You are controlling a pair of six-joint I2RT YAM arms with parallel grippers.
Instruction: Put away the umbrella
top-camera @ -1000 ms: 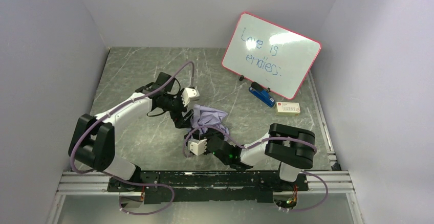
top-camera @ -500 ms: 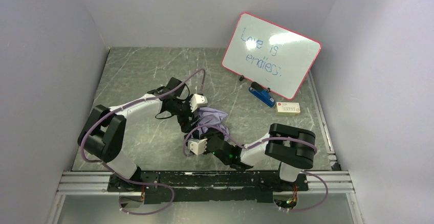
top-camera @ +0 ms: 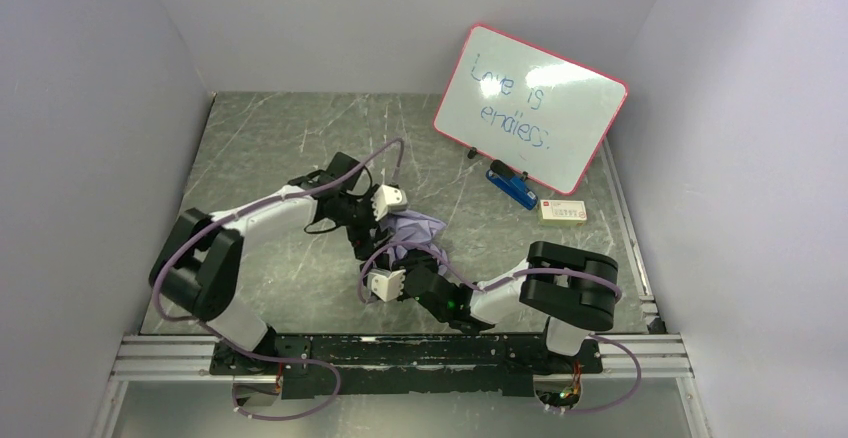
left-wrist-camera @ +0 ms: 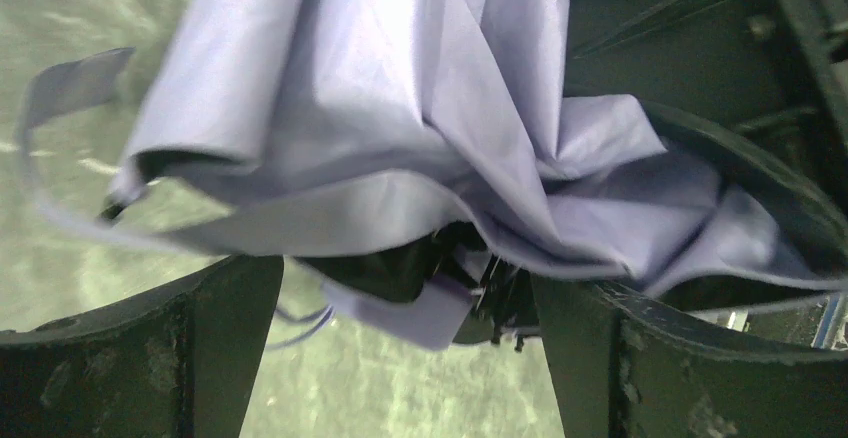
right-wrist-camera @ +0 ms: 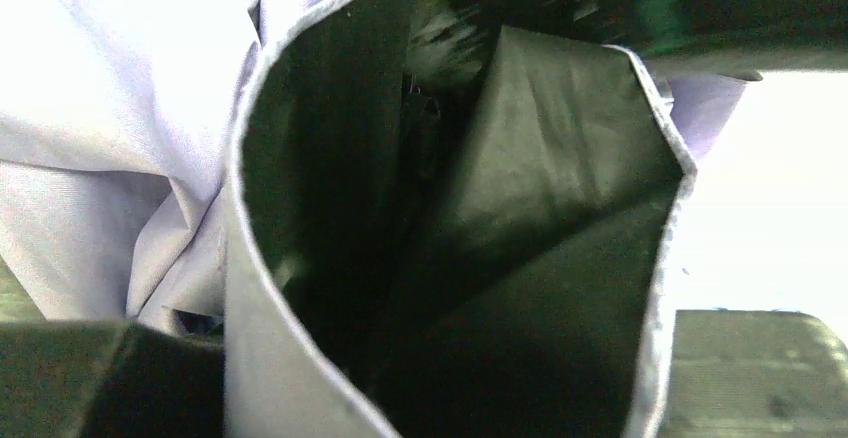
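Top external: left gripper [top-camera: 374, 226] nearer the umbrella [top-camera: 416, 226] than before.

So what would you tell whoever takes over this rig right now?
Left gripper: open, fingers either side of the bunched canopy, not clamped.
Right gripper: looks closed on folds at the umbrella's near end.
The umbrella: mid-table between the two grippers, canopy loose and crumpled, a fabric strap hanging free.
Done: canopy is down, not spread open.
Left: probably gather the folds tight and fasten the strap; neither is done yet.
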